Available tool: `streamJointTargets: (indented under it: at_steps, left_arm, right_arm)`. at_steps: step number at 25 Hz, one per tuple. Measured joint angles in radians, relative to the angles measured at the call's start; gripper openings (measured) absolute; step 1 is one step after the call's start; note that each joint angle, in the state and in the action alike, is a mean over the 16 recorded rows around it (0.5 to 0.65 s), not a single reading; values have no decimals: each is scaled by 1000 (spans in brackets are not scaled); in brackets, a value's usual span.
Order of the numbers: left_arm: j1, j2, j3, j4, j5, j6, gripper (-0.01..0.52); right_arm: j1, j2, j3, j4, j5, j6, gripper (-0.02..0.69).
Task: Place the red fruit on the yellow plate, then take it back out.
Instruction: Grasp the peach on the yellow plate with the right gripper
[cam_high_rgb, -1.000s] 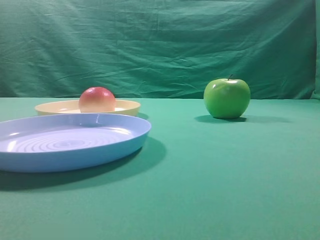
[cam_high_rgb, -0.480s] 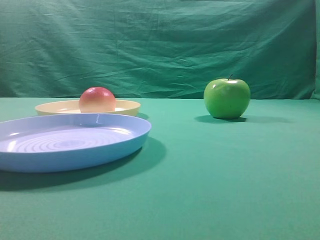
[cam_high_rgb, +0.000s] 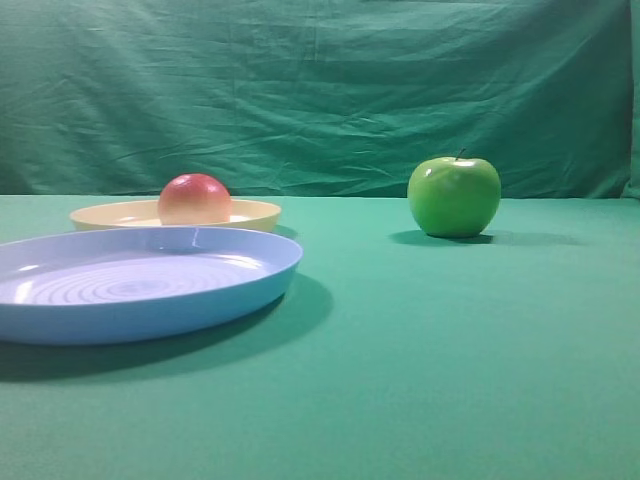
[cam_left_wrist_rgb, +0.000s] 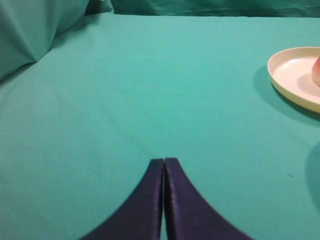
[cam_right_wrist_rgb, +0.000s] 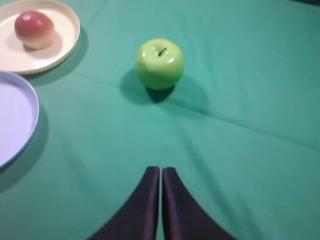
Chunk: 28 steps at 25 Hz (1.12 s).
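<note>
The red fruit (cam_high_rgb: 194, 199) rests on the yellow plate (cam_high_rgb: 255, 212) at the back left; the right wrist view shows the same fruit (cam_right_wrist_rgb: 34, 29) on that plate (cam_right_wrist_rgb: 65, 35) at its top left corner. In the left wrist view the plate (cam_left_wrist_rgb: 287, 75) lies at the right edge with a sliver of the fruit (cam_left_wrist_rgb: 316, 71). My left gripper (cam_left_wrist_rgb: 163, 160) is shut with nothing in it, over bare cloth well short of the plate. My right gripper (cam_right_wrist_rgb: 160, 169) is shut and empty too, hanging short of the green apple. Neither gripper appears in the exterior view.
A larger light-blue plate (cam_high_rgb: 240, 285) with concentric rings lies in front of the yellow one, its rim (cam_right_wrist_rgb: 34, 107) at the left of the right wrist view. A shiny green apple (cam_high_rgb: 453, 196) (cam_right_wrist_rgb: 159, 63) stands at the right. Green cloth covers the table and hangs behind.
</note>
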Motion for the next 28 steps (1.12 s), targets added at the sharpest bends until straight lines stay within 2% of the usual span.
streamJointTargets:
  at_steps: [5,10,16,28]
  left_arm:
    - [0,0,0,0,0,0,0]
    - [0,0,0,0,0,0,0]
    - [0,0,0,0,0,1,0]
    - [0,0,0,0,0,2,0]
  right_arm:
    - [20,73,-51,38,21,-13,0]
    - [23,120,-73,62,-22,-31,0]
    - [24,228,-151,97,-57,-112,0]
    - [26,687,-617,263,134,-406,0]
